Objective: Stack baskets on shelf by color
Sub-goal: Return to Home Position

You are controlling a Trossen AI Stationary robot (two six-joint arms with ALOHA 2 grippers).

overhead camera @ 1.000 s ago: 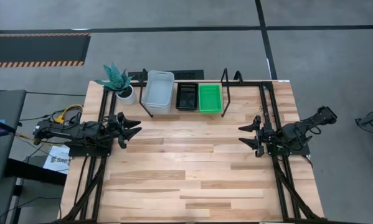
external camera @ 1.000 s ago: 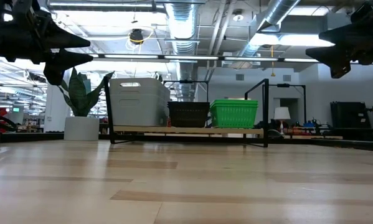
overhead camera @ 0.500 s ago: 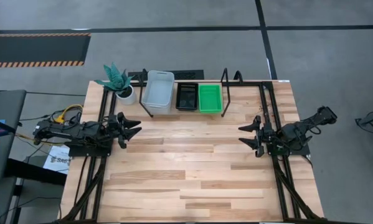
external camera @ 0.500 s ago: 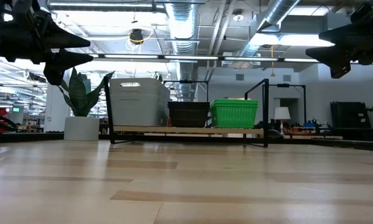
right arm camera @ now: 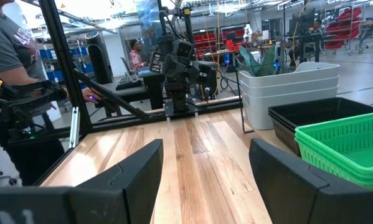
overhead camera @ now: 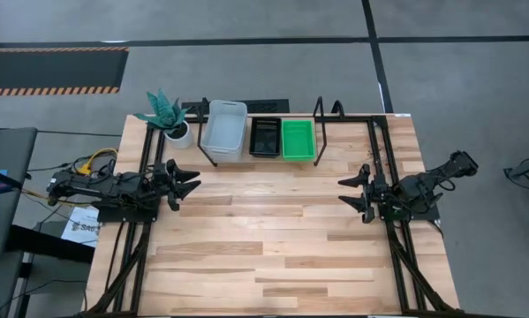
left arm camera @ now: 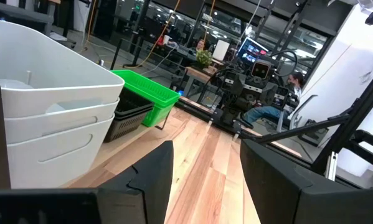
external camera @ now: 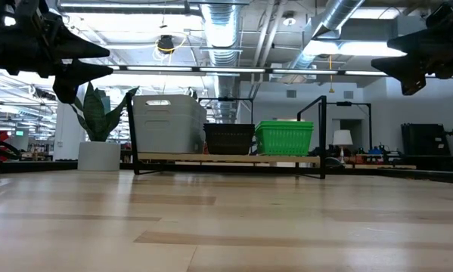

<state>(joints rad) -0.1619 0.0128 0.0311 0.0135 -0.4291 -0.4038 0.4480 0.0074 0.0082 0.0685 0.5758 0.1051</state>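
Unchanged against the earlier frames: same parked pose for both arms, same row on the shelf. Shows the left gripper (overhead camera: 188,181) at the left edge of the desk (overhead camera: 273,256) and the right gripper (overhead camera: 345,192) at its right edge, both raised off the wood, both with fingers partly open and holding nothing. Places the baskets on the shelf (external camera: 234,158) at the far side of the desk, sorted by colour: grey-white stack (overhead camera: 224,131) on the left, just right of the plant pot (overhead camera: 180,134), black stack (overhead camera: 265,138) in the middle, green stack (overhead camera: 298,139) on the right, set close side by side. Reads as a finished job, with no basket left on the desk. Looks like light, thin moulded plastic throughout, probably stiff enough to lift by one wall yet springy in the meshed green and black sides; likely smooth and a little slippery on the grey-white walls. Suggests pinching the rim of one short end wall, one finger inside and one outside, rather than spanning a whole tray. Warns of nested trays sticking and coming up in pairs, and of scant room between stacks for a finger on the long sides.
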